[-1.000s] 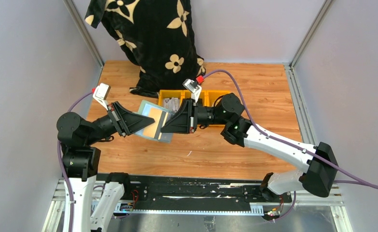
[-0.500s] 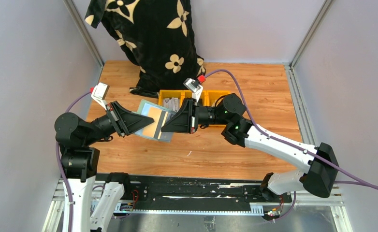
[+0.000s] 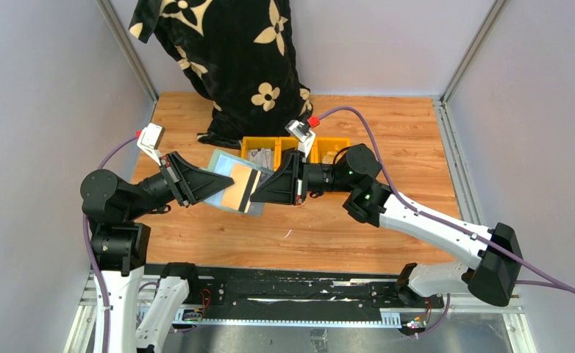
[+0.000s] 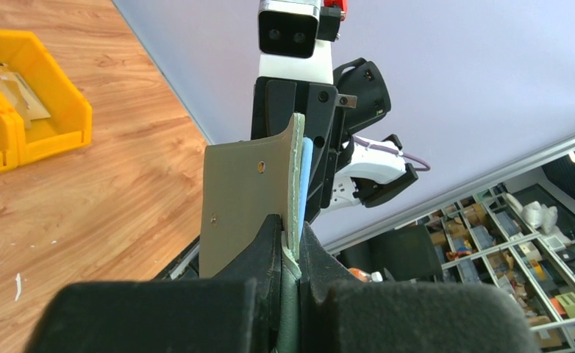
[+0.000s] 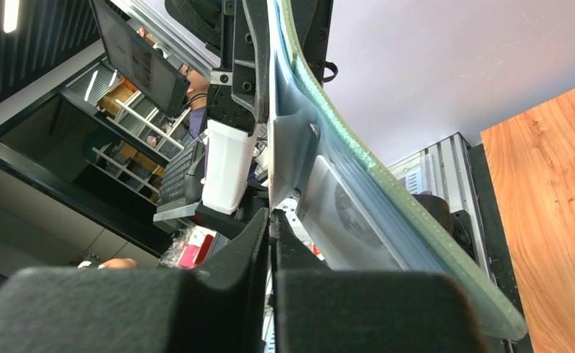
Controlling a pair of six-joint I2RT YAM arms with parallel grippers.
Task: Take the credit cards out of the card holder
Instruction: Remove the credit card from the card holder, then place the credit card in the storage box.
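Open card holder [image 3: 222,163] held aloft between 2 arms
Over the table [image 3: 417,132], the left gripper [image 3: 224,181] clamps the holder's left edge; the right gripper [image 3: 255,194], pinched tight, grips the striped end of the tan card [image 3: 233,197]; its long axis runs front-back, with open room rightward

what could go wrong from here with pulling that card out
The right hand pinches only the striped edge of the tan plastic card, so it may slip off. The left hand holds the sage-green folding card holder by one edge in the air; pulling could bend it or tug it free.
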